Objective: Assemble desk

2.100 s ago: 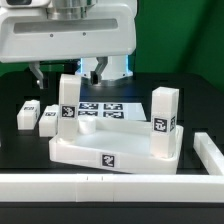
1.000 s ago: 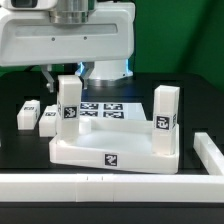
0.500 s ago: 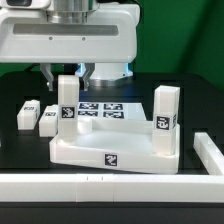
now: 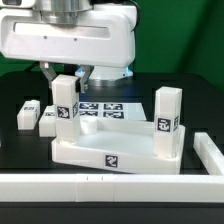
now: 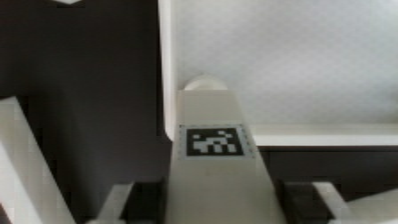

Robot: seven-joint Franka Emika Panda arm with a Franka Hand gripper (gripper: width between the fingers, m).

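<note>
The white desk top (image 4: 82,152) lies flat on the black table, and it shows as a pale textured surface in the wrist view (image 5: 285,60). Two tagged legs stand upright in its corners, one at the exterior view's left (image 4: 66,105) and one at the right (image 4: 165,118). My gripper (image 4: 65,75) straddles the top of the left leg. In the wrist view the leg (image 5: 214,140) fills the space between the fingers and my gripper (image 5: 214,205) is shut on it. The leg stands slightly turned.
Two loose legs (image 4: 27,115) (image 4: 47,120) lie on the table at the exterior view's left. The marker board (image 4: 105,110) lies behind the desk top. A long white border wall (image 4: 100,185) runs along the front and up the right side.
My gripper turned at the left leg and its fingers closed in on it. The leg has since shifted a little to the left and turned.
</note>
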